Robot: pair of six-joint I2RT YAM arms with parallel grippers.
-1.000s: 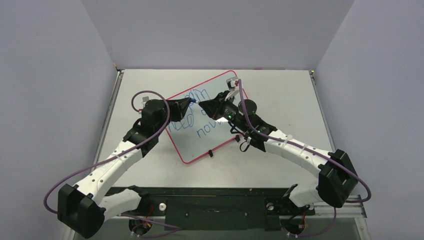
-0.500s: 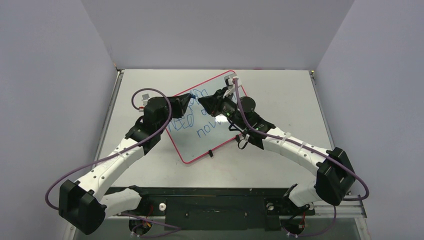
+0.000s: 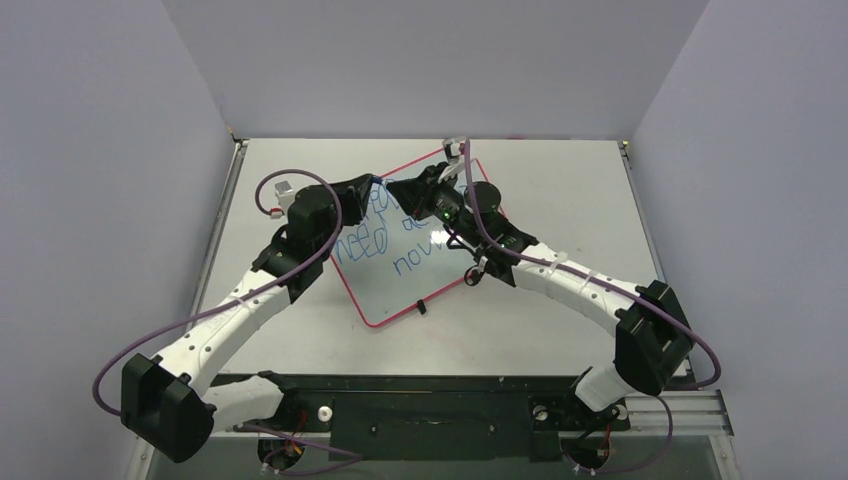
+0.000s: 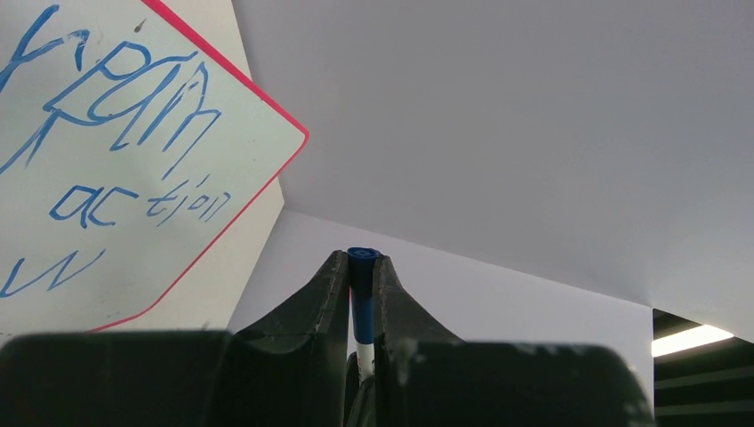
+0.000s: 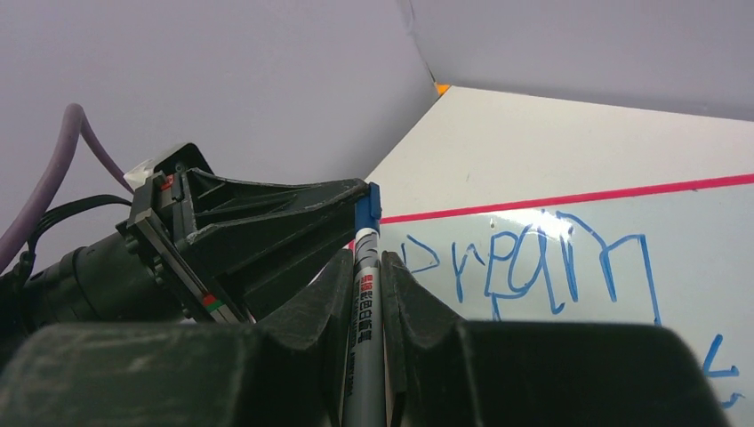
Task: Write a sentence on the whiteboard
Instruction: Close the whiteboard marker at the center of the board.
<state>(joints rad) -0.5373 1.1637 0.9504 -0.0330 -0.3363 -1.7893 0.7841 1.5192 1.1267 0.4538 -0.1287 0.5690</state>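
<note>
The whiteboard point(image 3: 400, 292) lies tilted on the table, red-rimmed, and also shows in the left wrist view point(image 4: 244, 147) and the right wrist view point(image 5: 693, 222). The sentence point(image 3: 412, 262) is in blue: "Dream" point(image 5: 533, 267) on top, "action" point(image 4: 142, 203) and other words below. Over the board's far-left edge the two grippers meet tip to tip. My left gripper point(image 3: 374, 186) is shut on the blue cap point(image 4: 363, 265) of the marker. My right gripper point(image 3: 394, 188) is shut on the marker's grey-white barrel point(image 5: 364, 311), whose blue end point(image 5: 367, 206) sits between the left fingers point(image 5: 293, 218).
A small black clip point(image 3: 421, 306) sits on the board's near edge. The white table point(image 3: 560, 190) is boxed in by lilac walls on the left, back and right. Purple cables loop off both wrists.
Both grippers, still joined at the marker, have moved together toward the far edge of the board. More of the written words now show below them.
</note>
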